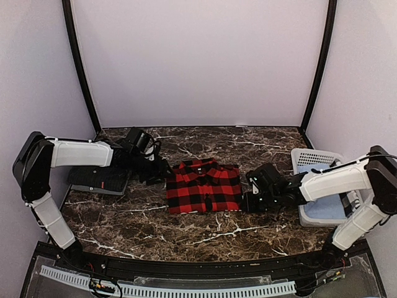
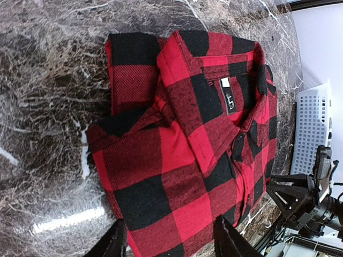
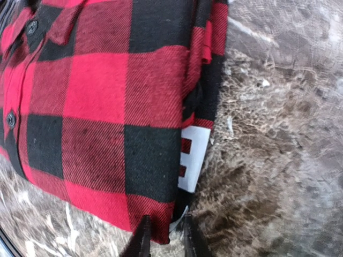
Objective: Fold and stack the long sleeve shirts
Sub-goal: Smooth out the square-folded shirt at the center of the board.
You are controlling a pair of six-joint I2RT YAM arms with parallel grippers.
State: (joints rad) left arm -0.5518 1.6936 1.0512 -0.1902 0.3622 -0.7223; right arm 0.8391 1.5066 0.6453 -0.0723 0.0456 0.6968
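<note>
The red-and-black check flannel shirt (image 1: pixel 203 186) lies folded flat mid-table, collar toward the back. A white lettered patch (image 3: pixel 194 158) peeks out at its folded edge. The dark charcoal shirt (image 1: pixel 99 181) lies folded at the left, partly under my left arm. My left gripper (image 1: pixel 158 171) hangs open at the flannel's left edge, its fingers (image 2: pixel 113 243) spread wide above the cloth (image 2: pixel 182 144). My right gripper (image 1: pixel 249 200) is low at the flannel's near right corner (image 3: pixel 161 233). Its fingertips (image 3: pixel 142 241) stand a narrow gap apart, with that corner lying flat between them.
A white slatted basket (image 1: pixel 322 160) with pale cloth inside stands at the right edge, behind my right arm; its wall (image 2: pixel 311 128) also shows in the left wrist view. The table is dark veined marble (image 1: pixel 186 233). White walls close the back and sides.
</note>
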